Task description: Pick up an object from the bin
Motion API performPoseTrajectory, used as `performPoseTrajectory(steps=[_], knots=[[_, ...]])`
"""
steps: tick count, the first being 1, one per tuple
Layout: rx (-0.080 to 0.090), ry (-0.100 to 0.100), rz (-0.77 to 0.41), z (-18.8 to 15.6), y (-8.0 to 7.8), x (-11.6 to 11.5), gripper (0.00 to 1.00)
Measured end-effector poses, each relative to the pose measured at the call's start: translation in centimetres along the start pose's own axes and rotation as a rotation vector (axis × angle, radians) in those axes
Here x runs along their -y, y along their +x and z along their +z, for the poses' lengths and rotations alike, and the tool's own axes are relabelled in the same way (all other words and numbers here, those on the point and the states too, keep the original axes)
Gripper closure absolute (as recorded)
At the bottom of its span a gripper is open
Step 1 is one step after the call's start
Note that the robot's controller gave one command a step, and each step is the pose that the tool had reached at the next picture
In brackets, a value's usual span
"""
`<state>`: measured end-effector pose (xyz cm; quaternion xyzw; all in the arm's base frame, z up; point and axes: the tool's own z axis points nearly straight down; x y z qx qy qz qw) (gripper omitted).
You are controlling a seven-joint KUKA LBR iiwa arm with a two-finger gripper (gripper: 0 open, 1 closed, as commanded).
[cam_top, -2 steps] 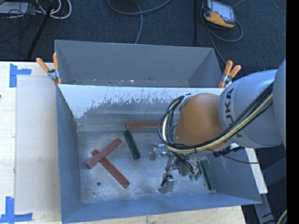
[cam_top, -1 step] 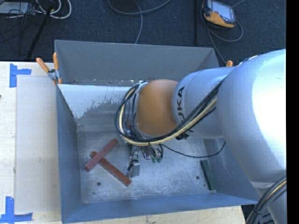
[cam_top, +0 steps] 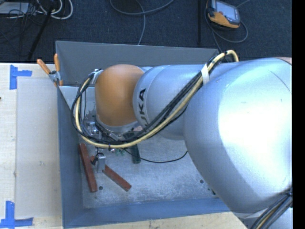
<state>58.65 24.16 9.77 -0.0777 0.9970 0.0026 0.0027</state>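
Note:
My gripper [cam_top: 99, 157] hangs low at the left side of the bin, under the arm's wrist. Just left of it a long reddish-brown flat stick [cam_top: 88, 168] lies along the bin's left wall, running towards the front. A shorter reddish-brown stick [cam_top: 116, 178] lies slantwise on the floor, just in front and to the right of the gripper. The gripper's lower end is close to the near ends of both sticks. Whether it touches either one I cannot tell.
The big grey arm with its orange wrist cover and looped cables spans the bin's middle and right and hides the floor below it. A thin black cable trails over the floor right of the gripper. Bare floor shows along the front wall.

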Motion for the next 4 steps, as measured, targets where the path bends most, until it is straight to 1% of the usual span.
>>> performPoseTrajectory(steps=[1, 2, 3, 4], knots=[[-0.012, 0.006, -0.209, 2.9, 6.5, 5.1, 0.0], [-0.008, 0.002, -0.726, 2.8, 6.9, 4.9, 0.0], [-0.008, 0.001, -0.722, 2.8, 6.9, 4.9, 1.0], [-0.001, 0.003, -0.903, -10.4, 8.7, 3.8, 1.0]])
